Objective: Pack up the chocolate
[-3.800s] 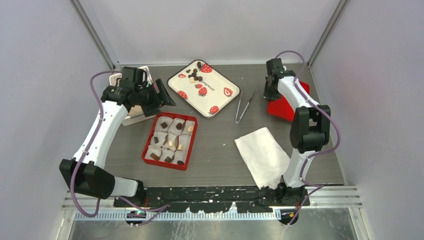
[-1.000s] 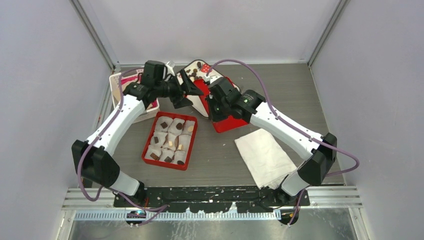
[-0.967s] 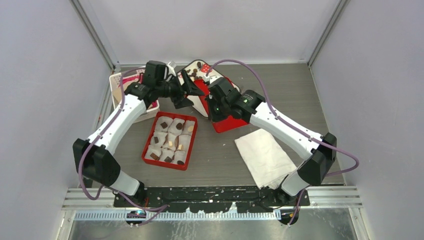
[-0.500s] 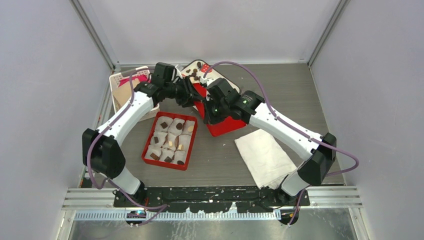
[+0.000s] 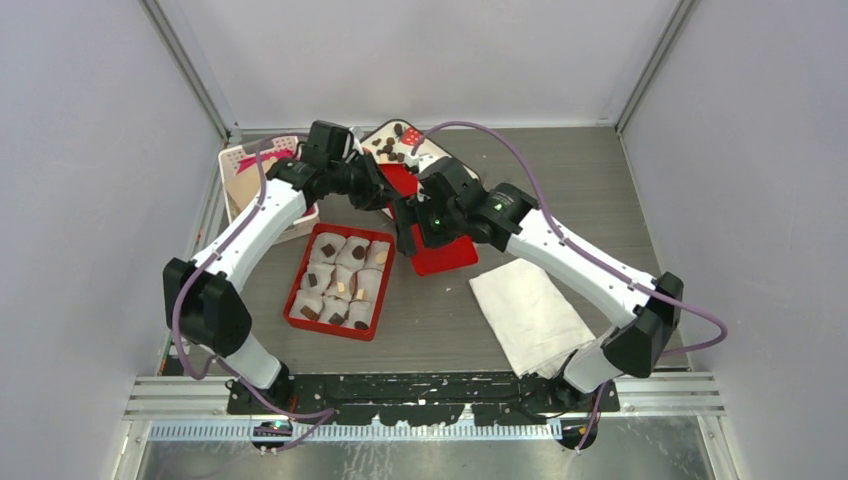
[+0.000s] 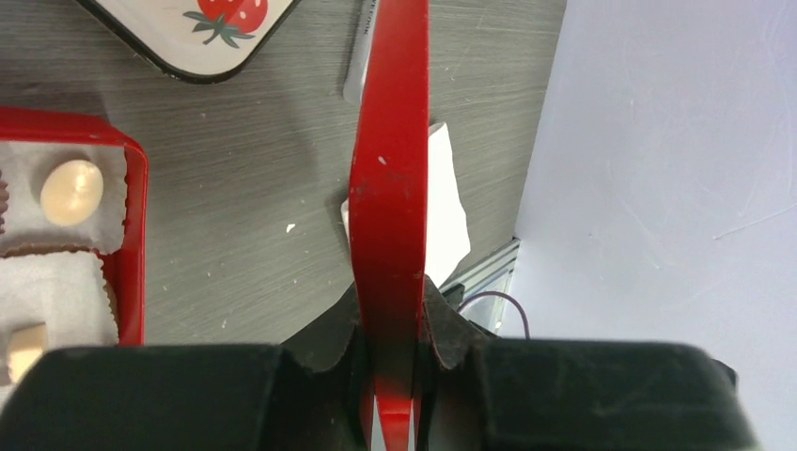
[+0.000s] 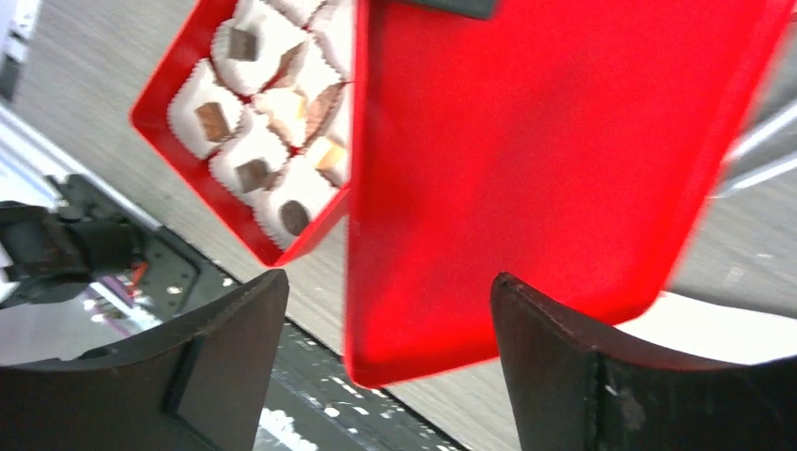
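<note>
- Two arms are meeting over the middle of the table (image 5: 600, 180), with one red lid (image 6: 390, 188) between them.
- The left gripper (image 6: 390, 324) is pinching the lid by its rim; in its wrist view the lid is showing edge-on, clamped tight between both pads.
- The right gripper (image 7: 387, 282) is standing spread wide. Its two fingers (image 7: 226, 366) are flanking the lid's broad face without clamping it.
- Seen from overhead, the lid is hanging just beside the far right corner of the one red box (image 5: 296, 280).
- The box is lying open on the table, holding nine white paper cups (image 5: 350, 255) in three rows of three.
- The chocolate (image 5: 327, 249) is sitting in these cups, apparently one piece to a cup. Most pieces are dark brown, and a few are pale cream, such as the round one (image 6: 70, 191) in the corner cup nearest the left wrist camera.
- More loose pieces (image 5: 390, 150) are lying in a small cluster on the far end of the one strawberry tray (image 6: 160, 33); they are too small to count surely.
- One white napkin (image 5: 530, 310) is lying to the right of the box, well apart from it.
- One basket (image 5: 245, 175) is standing at the far left, behind the left arm.
</note>
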